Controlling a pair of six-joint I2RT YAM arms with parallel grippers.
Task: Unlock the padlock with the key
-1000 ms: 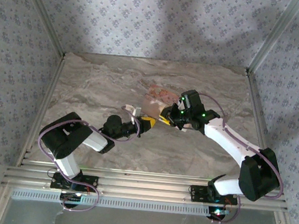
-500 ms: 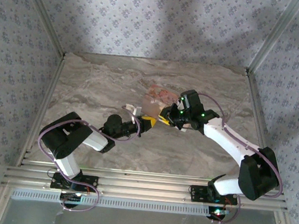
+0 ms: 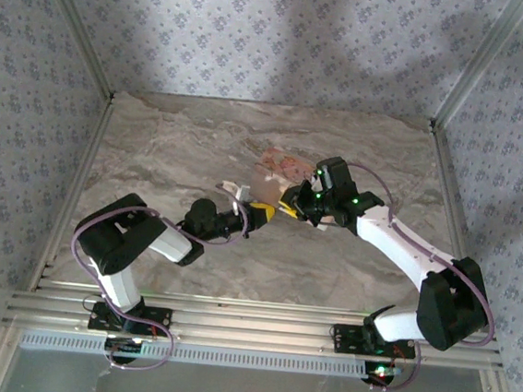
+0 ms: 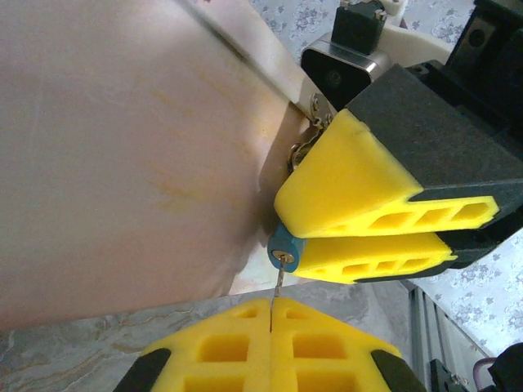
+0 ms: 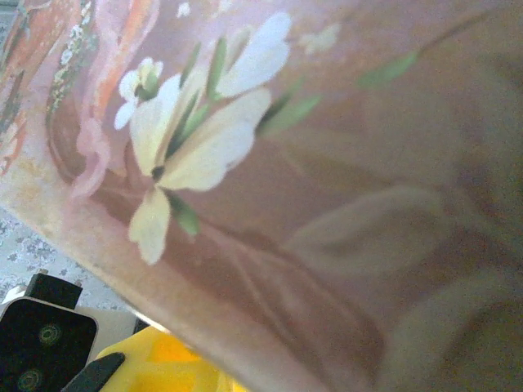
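Marbled table point(image 3: 173, 150) — the pink floral box point(image 3: 278, 163) sits near its middle

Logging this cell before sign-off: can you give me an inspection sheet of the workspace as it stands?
Surface: marbled table.
Job's things: tiny blue-green padlock beside pink floral box; key tip at its keyhole.
Clutter: nothing seen.
End effectors: left end effector shut on key; right end effector shut on padlock.
Cables: purple cables looped along both arms.
Surroundings: patterned walls, aluminium rails at near edge.
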